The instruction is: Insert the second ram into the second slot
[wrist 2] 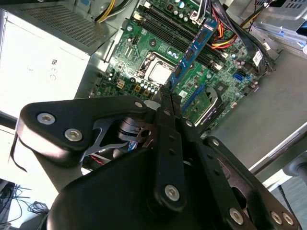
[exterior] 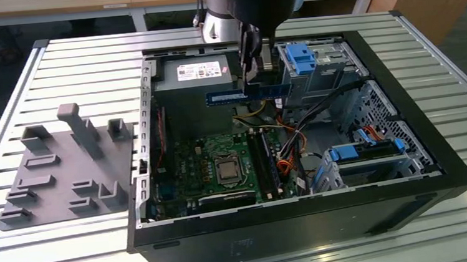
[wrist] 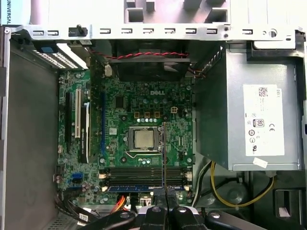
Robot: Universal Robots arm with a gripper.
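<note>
My gripper (exterior: 254, 79) hangs over the open computer case, shut on the second ram (exterior: 247, 94), a thin blue stick held level above the motherboard. In the second wrist view the shut fingertips (wrist 2: 167, 96) pinch the middle of the ram (wrist 2: 192, 50), which reaches out over the board. In the first wrist view the ram (wrist: 163, 153) shows edge-on, crosswise to the row of black memory slots (wrist: 144, 172) below it. Another blue stick (wrist: 127, 188) sits in the slot nearest the gripper (wrist: 164, 203). I cannot tell which is the second slot.
The processor (wrist: 143, 139) lies beside the slots. A grey power supply (exterior: 192, 78) fills the case's far corner. Blue drive-bay clips (exterior: 299, 57) and loose cables (exterior: 289, 145) crowd the exterior view's right. A grey fixture with pegs (exterior: 61, 172) stands on the slatted table (exterior: 86, 61).
</note>
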